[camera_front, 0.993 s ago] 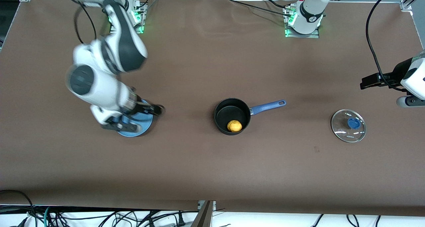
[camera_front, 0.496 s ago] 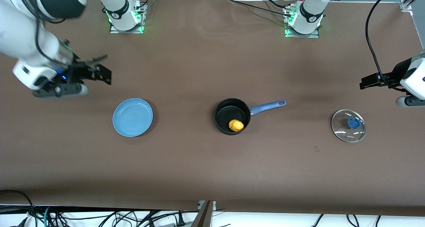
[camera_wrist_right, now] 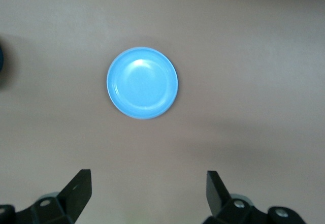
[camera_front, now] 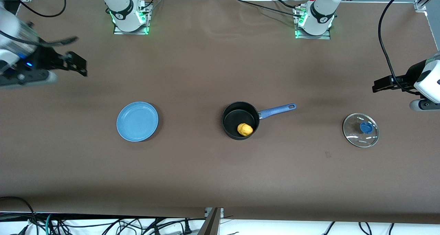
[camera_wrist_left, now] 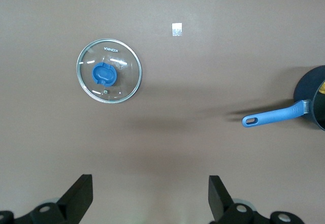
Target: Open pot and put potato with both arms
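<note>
Potato (camera_front: 244, 129) sits in the pot (camera_front: 240, 120), lid (camera_front: 360, 130) off. Left gripper (camera_wrist_left: 150, 199) spread wide, empty, over bare table near lid; right gripper (camera_wrist_right: 148, 196) likewise, near plate (camera_front: 137, 121).

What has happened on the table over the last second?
The right gripper, open and empty, swung up from over the blue plate toward the right arm's end of the table. The potato shifted slightly inside the pot. The lid, plate, pot and waiting left gripper stayed put.
</note>
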Action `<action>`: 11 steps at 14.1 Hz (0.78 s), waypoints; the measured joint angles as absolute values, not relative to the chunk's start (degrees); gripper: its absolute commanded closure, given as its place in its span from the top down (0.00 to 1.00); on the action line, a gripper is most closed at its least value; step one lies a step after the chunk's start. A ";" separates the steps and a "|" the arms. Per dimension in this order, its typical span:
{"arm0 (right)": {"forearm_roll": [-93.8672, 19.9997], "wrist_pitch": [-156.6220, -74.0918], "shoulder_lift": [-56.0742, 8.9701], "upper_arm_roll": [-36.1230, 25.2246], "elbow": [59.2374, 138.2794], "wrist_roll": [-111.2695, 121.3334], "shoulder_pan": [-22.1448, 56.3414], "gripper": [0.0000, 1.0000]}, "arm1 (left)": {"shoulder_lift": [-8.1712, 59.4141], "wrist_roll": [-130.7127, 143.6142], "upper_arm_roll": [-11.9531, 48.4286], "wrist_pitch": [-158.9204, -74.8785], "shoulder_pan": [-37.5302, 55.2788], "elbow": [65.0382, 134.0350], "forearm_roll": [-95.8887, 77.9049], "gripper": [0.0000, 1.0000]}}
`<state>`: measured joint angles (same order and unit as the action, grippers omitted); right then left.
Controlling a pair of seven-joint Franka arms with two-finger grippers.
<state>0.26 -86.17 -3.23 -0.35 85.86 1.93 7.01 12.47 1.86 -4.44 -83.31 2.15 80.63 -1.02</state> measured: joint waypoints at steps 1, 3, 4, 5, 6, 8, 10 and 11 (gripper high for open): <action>0.25 -85.05 -2.10 0.55 85.86 2.42 5.59 1.00 | 12.48 1.86 -4.44 -83.31 2.15 80.63 -1.02 1.00; 0.25 -84.46 -0.54 1.09 85.86 2.55 5.10 1.00 | 12.49 1.86 -4.44 -83.31 2.15 80.63 -1.02 1.00; 0.25 -84.46 -0.23 1.34 85.86 2.55 5.10 1.00 | 12.49 1.86 -4.43 -83.31 2.15 80.62 -1.02 1.00; 0.25 -84.46 -0.19 1.53 85.86 2.55 5.10 1.00 | 12.49 1.86 -4.40 -83.31 2.16 80.62 -1.02 1.00; 0.25 -84.46 -0.23 1.62 85.86 2.55 5.10 1.00 | 12.49 1.86 -4.36 -83.31 2.18 80.62 -1.02 1.00; 0.25 -84.46 -0.28 1.59 85.86 2.55 5.03 1.00 | 12.49 1.86 -4.35 -83.31 2.21 80.62 -1.02 1.00; 0.25 -84.47 -0.35 1.48 85.86 2.55 4.78 1.00 | 12.49 1.86 -4.35 -83.31 2.21 80.62 -1.02 1.00; 0.25 -84.46 -0.38 1.45 85.86 2.55 4.61 1.00 | 12.49 1.86 -4.35 -83.31 2.21 80.62 -1.02 1.00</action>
<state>0.25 -84.46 -0.38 1.45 85.86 2.55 4.61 12.49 1.86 -4.35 -83.31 2.21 80.62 -1.02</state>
